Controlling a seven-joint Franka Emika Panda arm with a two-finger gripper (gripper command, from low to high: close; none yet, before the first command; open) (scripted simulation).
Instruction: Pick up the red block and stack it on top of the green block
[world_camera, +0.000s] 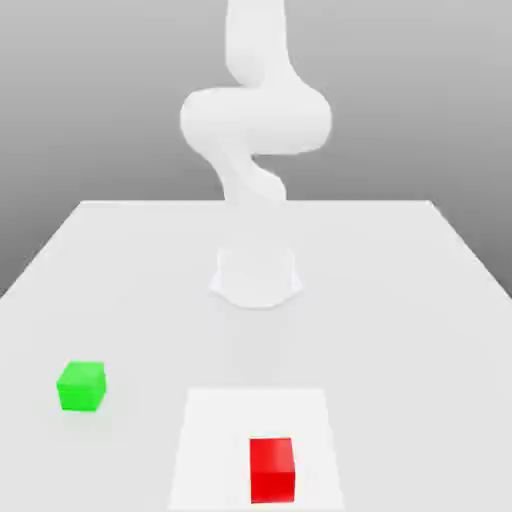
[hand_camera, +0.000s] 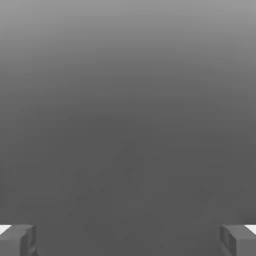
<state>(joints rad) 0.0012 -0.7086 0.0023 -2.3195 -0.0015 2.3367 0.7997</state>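
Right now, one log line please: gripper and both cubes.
gripper: open, empty | small red cube: on table, untouched | small green cube: apart, exterior view's left | stack: not started

The table (world_camera: 420, 300) is a flat, plain white surface. The robot base (world_camera: 256, 278) stands on it near mid-width and serves as the reference. The green block (world_camera: 81, 386) rests on the table nearer the camera than the base, toward the exterior view's left. The red block (world_camera: 272, 469) rests nearer still, almost directly before the base, on a brighter white square patch (world_camera: 215, 440). The blocks are well apart.
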